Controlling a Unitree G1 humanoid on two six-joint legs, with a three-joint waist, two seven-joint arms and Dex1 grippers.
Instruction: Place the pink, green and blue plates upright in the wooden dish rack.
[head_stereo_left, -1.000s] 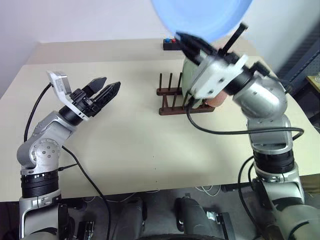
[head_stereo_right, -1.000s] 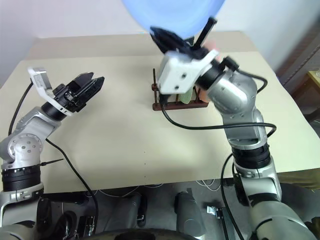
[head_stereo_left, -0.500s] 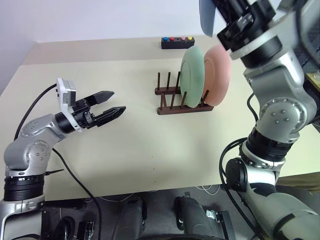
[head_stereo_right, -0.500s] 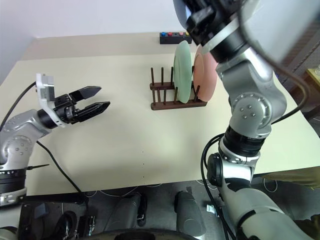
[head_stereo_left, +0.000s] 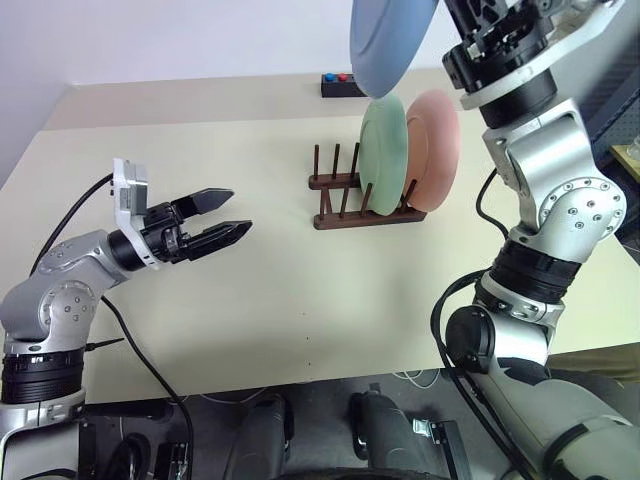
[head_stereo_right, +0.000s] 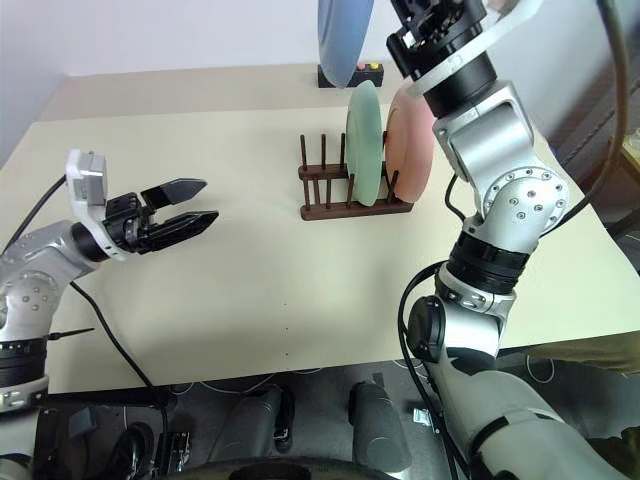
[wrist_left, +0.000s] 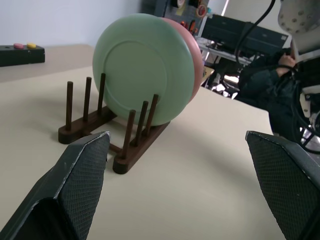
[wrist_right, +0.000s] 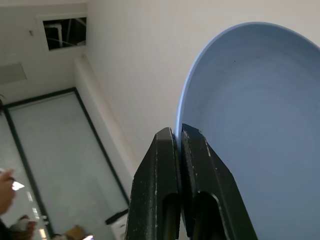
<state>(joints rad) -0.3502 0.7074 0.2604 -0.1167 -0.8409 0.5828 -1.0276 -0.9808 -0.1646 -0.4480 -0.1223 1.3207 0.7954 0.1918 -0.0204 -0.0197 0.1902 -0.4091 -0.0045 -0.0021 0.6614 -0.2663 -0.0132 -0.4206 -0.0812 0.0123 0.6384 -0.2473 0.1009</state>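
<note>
The wooden dish rack stands on the table's far middle. The green plate and the pink plate stand upright in its right slots, side by side; the left pegs are free. High above the rack, the blue plate hangs nearly on edge, its rim pinched by my right gripper, which is shut on it. My left gripper hovers open over the table's left part, pointing toward the rack with nothing between its fingers.
A small black box with coloured buttons lies at the table's far edge behind the rack. Bare table stretches between the left gripper and the rack. Cables hang off the front edge.
My right arm has rolled the blue plate from flat overhead to nearly on edge above the rack, uncovering the green and pink plates. My left gripper has swung to point at the rack.
</note>
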